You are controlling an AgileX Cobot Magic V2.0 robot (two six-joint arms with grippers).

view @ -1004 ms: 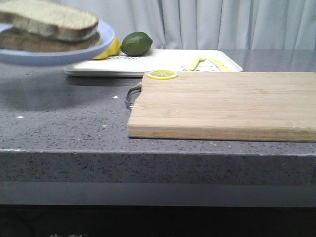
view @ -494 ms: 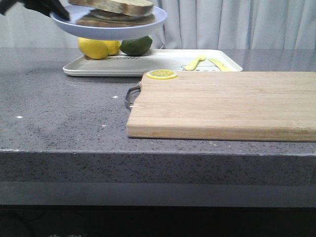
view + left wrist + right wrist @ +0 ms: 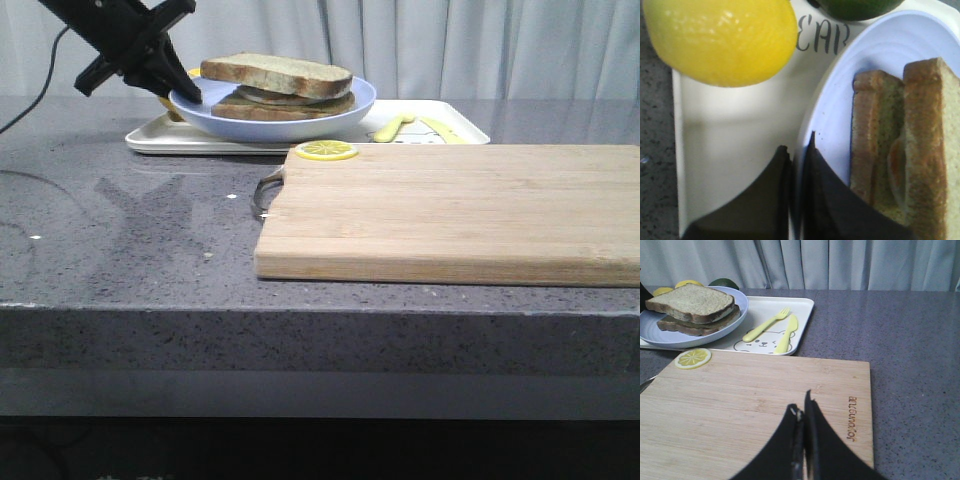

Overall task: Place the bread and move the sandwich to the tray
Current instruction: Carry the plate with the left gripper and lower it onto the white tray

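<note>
Left gripper point(image 3: 185, 92): pinching the blue plate point(image 3: 300, 124) rim.
Sandwich point(image 3: 280, 88): on that plate, over the tray point(image 3: 440, 135), beside the fingers.
Right gripper point(image 3: 802, 412): pressed together above the cutting board point(image 3: 760, 410).

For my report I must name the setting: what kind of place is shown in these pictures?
Probably a mock kitchen counter for robot tests: a speckled grey worktop, a wooden cutting board, a sandwich on a blue plate, and a plain curtain behind.
</note>
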